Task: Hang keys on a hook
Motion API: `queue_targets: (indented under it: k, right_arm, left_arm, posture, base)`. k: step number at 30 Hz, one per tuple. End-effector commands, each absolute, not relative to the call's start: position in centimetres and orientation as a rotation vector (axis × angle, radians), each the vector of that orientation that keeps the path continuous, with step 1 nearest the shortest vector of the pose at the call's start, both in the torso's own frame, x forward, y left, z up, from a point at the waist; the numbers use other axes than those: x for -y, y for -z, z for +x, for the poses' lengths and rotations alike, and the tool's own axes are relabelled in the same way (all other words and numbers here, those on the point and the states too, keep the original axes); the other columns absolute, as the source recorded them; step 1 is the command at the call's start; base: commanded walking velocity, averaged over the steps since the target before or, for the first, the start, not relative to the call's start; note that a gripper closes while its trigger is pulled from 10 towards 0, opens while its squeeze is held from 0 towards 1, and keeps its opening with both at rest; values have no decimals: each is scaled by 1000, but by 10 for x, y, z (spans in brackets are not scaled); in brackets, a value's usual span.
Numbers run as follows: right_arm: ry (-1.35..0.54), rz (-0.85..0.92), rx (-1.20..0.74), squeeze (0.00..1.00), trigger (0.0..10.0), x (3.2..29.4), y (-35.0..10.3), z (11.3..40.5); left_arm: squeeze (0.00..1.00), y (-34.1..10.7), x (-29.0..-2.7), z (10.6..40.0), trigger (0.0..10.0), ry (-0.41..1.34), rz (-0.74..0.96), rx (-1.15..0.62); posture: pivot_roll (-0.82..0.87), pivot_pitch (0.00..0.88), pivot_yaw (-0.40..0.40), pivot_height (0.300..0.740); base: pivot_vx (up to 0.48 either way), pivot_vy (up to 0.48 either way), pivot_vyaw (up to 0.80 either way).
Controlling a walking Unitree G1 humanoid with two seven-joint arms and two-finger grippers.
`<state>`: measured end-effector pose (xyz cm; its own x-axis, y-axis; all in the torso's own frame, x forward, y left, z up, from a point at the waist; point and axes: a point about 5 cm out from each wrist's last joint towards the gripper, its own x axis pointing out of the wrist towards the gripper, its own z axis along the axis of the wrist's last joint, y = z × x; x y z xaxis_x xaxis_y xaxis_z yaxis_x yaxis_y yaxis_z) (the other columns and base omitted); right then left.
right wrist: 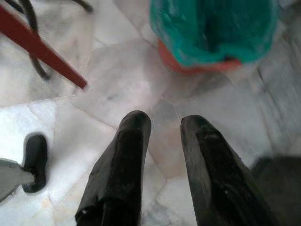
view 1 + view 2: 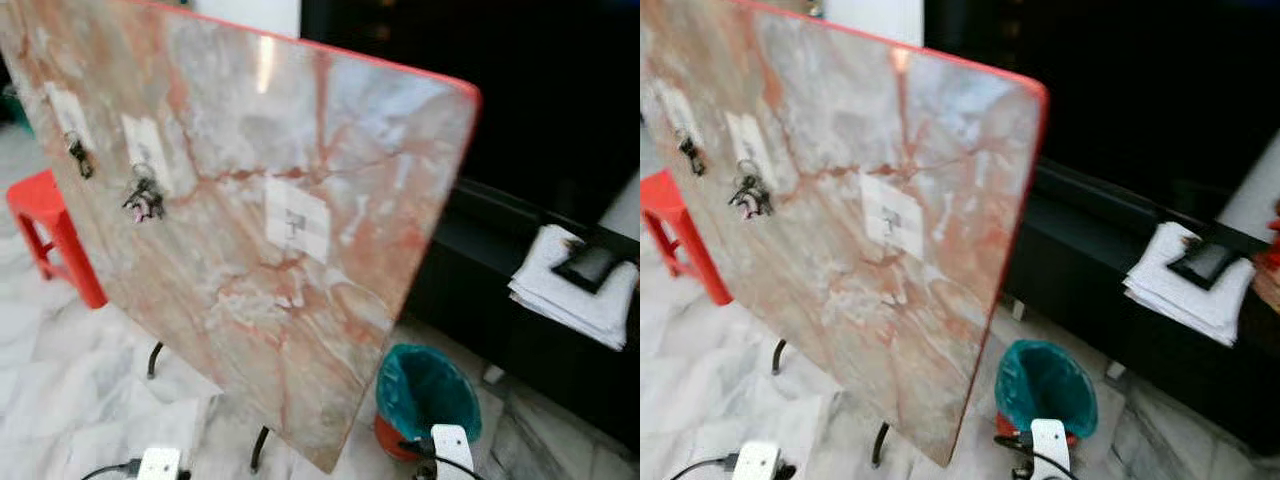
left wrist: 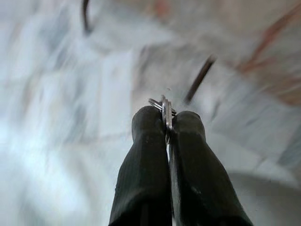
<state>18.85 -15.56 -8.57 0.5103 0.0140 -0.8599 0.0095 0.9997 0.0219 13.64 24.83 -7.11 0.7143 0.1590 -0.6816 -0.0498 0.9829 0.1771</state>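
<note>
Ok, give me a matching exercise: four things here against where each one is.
Things:
1. key ring
2. bin
3. stool
4. towels

Places:
A. on the dark bench at right
B. on the floor below the board's lower right corner
C. pinched in the left gripper
D. left of the board

Pairs: 1-C, 2-B, 3-D, 4-A

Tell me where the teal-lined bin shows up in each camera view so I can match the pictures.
Left eye view: teal-lined bin low right, beside the marble board's lower corner.
Right eye view: low, right of centre, by the same corner.
Right wrist view: ahead of the open right pincer, past its fingertips.
Left wrist view: a dark leg beyond the left pincer, shut on keys.
Shared landmark: the board's red edge.
</note>
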Motion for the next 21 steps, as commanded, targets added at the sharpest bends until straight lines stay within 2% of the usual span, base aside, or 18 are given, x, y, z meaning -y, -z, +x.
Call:
queue_targets:
  k: [1, 7, 21]
  right_arm:
    - [19, 18, -1046, 0, 10000, 163, 87, 185]
    - [17, 11, -1043, 0, 10000, 162, 87, 185]
    - [8, -1, -1044, 0, 10000, 162, 87, 184]
  left_arm:
    - [0, 75, -243, 136, 10000, -119, 139, -794]
    - [0, 77, -241, 134, 10000, -111, 129, -785]
    - [0, 67, -242, 149, 10000, -150, 151, -629]
  posture:
    - [98, 0, -96, 740]
    - [100, 0, -95, 740]
    - [99, 0, -93, 740]
  base:
    - [247, 0, 0]
    - [260, 0, 0]
    - [0, 0, 0]
